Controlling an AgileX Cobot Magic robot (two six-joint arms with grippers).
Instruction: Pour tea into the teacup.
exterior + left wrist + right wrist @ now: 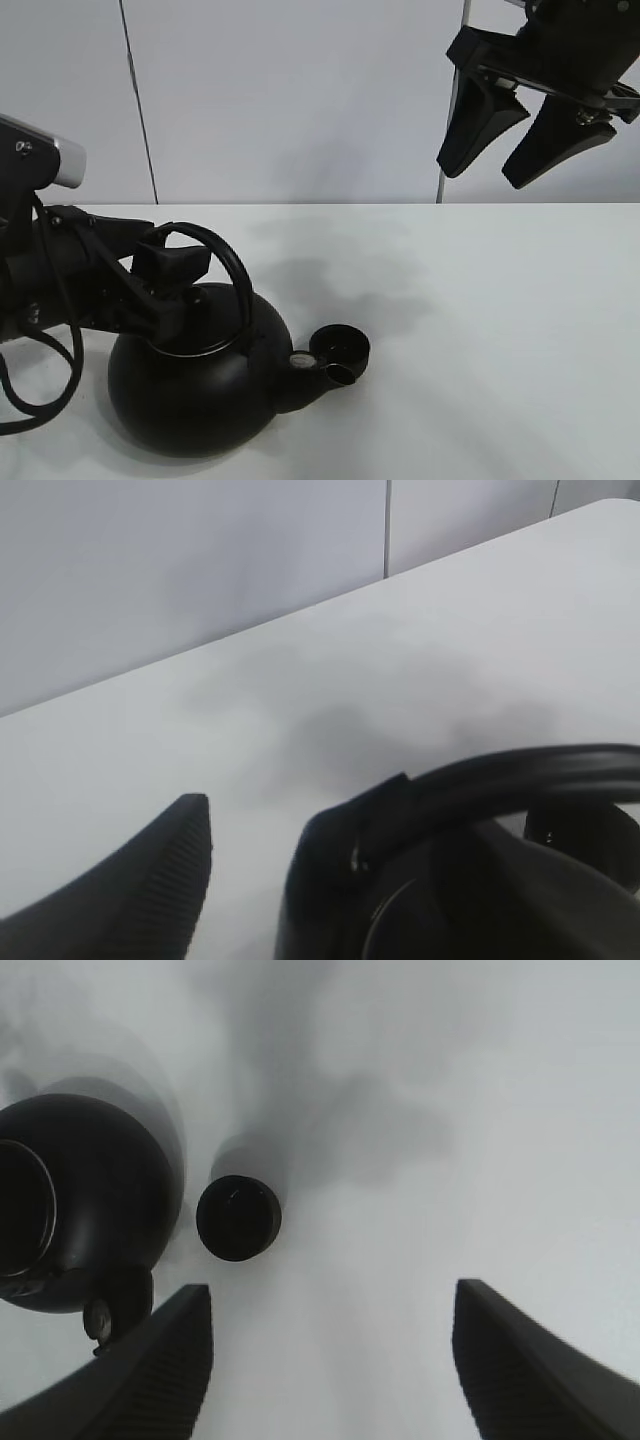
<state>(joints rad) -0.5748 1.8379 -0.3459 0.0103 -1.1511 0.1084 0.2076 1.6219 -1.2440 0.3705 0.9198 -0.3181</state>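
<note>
A big round matte-black kettle point(190, 390) is seen standing upright on the white table point(500, 350) at the near left, with its short spout point(335, 378) turned to the right. The teacup, a small low round matte-black cup without a handle point(345, 345), is set upright on the table just beyond the spout's tip, to the right of the kettle's body. A narrow strip of table is shown between cup and body in the right wrist view; whether spout and cup touch cannot be told.

The left gripper point(260, 825) is held at the kettle's arched black handle point(225, 250). Its fingers are seen apart, with the handle between them, running off over the right finger. Whether that finger touches the handle cannot be told.

The right gripper point(483, 175) is held high over the far right, its fingers spread wide with nothing between them.
</note>
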